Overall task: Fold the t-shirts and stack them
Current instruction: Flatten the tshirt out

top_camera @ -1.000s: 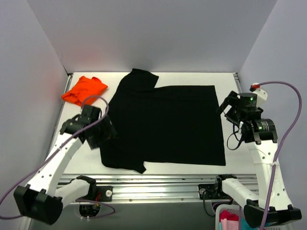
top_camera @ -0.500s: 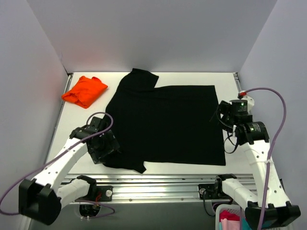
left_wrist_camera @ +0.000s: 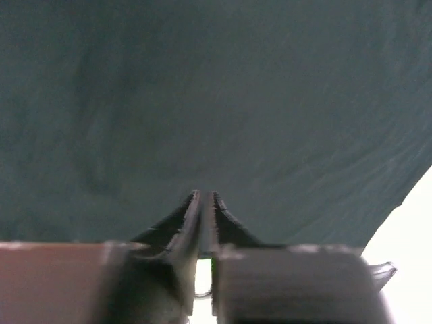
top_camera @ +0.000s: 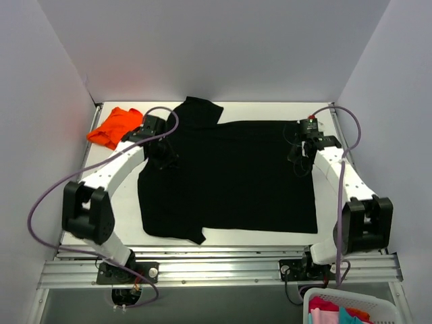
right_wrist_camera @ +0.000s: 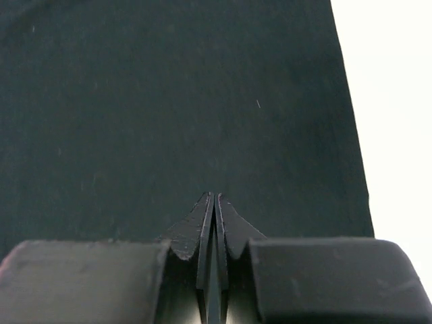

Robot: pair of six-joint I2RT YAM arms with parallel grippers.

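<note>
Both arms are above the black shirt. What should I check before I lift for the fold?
1. Left gripper fingers together above the black t-shirt: ok.
2. Right gripper fingers together near the shirt's right edge: ok.
3. Cloth actually caught between either pair of fingers: cannot tell.
4. Both grippers level with each other across the shirt: ok.
5. Orange t-shirt off the black one, in the far-left corner: ok.
</note>
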